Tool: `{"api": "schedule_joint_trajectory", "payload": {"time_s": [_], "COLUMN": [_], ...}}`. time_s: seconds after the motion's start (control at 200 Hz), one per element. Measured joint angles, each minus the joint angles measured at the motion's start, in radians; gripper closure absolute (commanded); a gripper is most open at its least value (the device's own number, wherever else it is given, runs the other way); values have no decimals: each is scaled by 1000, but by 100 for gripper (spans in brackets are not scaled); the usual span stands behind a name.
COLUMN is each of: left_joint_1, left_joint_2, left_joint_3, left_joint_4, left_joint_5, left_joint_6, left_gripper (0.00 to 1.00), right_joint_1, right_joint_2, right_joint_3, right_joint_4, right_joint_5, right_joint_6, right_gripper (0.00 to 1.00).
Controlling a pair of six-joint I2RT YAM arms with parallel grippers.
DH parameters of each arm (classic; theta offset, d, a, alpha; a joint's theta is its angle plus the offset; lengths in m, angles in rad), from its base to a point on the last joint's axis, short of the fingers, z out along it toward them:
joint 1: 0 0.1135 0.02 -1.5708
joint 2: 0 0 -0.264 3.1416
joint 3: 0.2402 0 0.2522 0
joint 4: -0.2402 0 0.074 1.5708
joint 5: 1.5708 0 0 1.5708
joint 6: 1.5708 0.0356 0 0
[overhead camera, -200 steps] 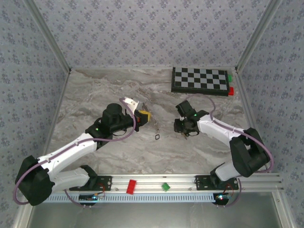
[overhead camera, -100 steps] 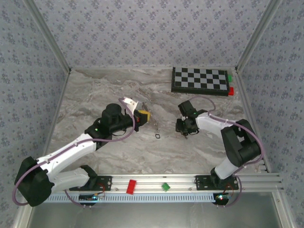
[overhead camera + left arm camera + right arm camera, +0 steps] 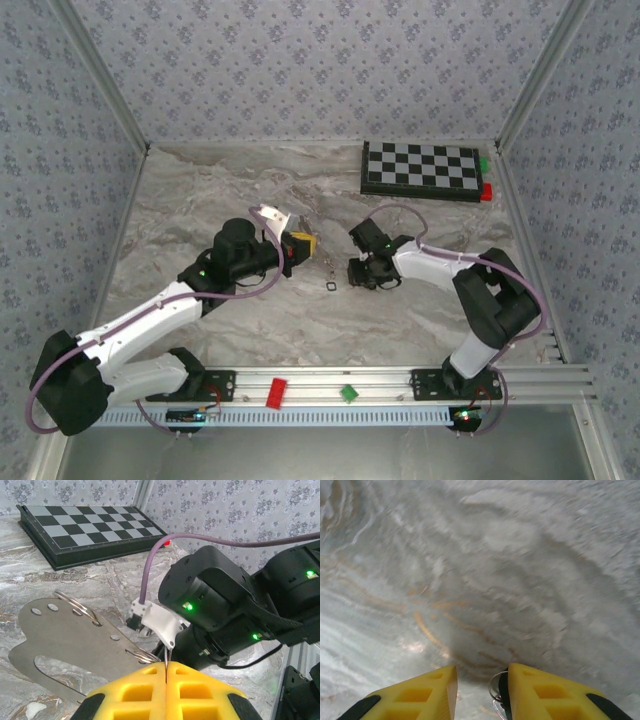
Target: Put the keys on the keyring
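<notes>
My left gripper [image 3: 300, 244] hangs above the table's middle. In the left wrist view its yellow fingers are shut [image 3: 165, 665] on a thin metal loop seen edge-on, the keyring [image 3: 166, 656]. A flat grey metal plate [image 3: 60, 630] with holes and wire rings [image 3: 143, 654] hangs beside it. My right gripper [image 3: 361, 272] is close to the right of it, low over the marble. In its wrist view the fingers stand open [image 3: 479, 677], and a black-headed key with a small ring [image 3: 502, 694] rests against the right finger. A small black loop shows between the grippers.
A checkered board [image 3: 420, 170] lies at the back right, with a green block [image 3: 484, 163] and a red block [image 3: 487, 192] at its right end. A red block [image 3: 277, 392] and a green one [image 3: 347, 393] sit on the front rail. The right arm's wrist [image 3: 220, 600] crowds the left gripper.
The right gripper has moved left across the marble, closer to the left gripper and the small black loop. The left arm has stayed put.
</notes>
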Motion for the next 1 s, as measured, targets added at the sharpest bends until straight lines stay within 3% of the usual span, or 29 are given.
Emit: {"api": "schedule_joint_trajectory", "payload": {"time_s": [0.515, 0.74, 1.0], "left_joint_1": [0, 0, 0], "left_joint_2": [-43, -43, -43], "left_joint_3": [-17, -18, -18], "left_joint_4": [3, 3, 3], "left_joint_5": [-57, -70, -78], "left_joint_6": [-8, -8, -8], "left_gripper": [100, 100, 100], "right_joint_1": [44, 66, 108], "right_joint_2": [-192, -174, -35], "right_joint_3": [-2, 0, 86], "right_joint_4": [-95, -132, -185], "right_joint_5": [105, 165, 228], "right_joint_6": [13, 15, 26], "right_gripper": [69, 70, 71]}}
